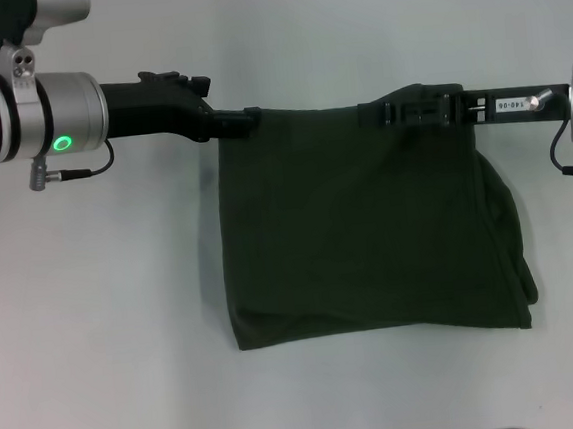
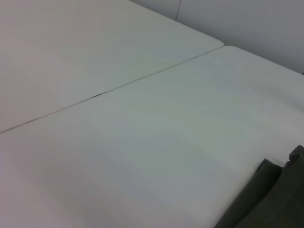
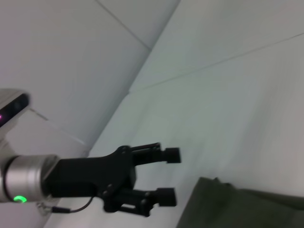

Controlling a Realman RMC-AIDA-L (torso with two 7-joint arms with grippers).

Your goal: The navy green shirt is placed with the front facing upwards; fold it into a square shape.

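The white table (image 1: pixel 95 322) fills every view, with a thin seam between two tabletop panels showing in the left wrist view. On it the navy green shirt (image 1: pixel 368 227) lies folded into a rough square, plain green side up; no lettering, neck or label shows. Its far edge is partly covered by both grippers, its right side shows bunched layers that stick out past the square, and the near edge is slightly uneven. In the left wrist view only a corner of the shirt (image 2: pixel 270 199) enters, cut off by the frame edge; the right wrist view likewise catches only one dark corner (image 3: pixel 237 209).

The left gripper (image 1: pixel 243 121) reaches in from the left at the shirt's far left corner. The right wrist view shows its two fingers (image 3: pixel 172 155) spread apart with nothing between them, just beside the cloth's corner.

The right gripper (image 1: pixel 383 114) lies over the far edge, towards the right corner, touching or just above the cloth; whether its fingers pinch the fabric cannot be made out.
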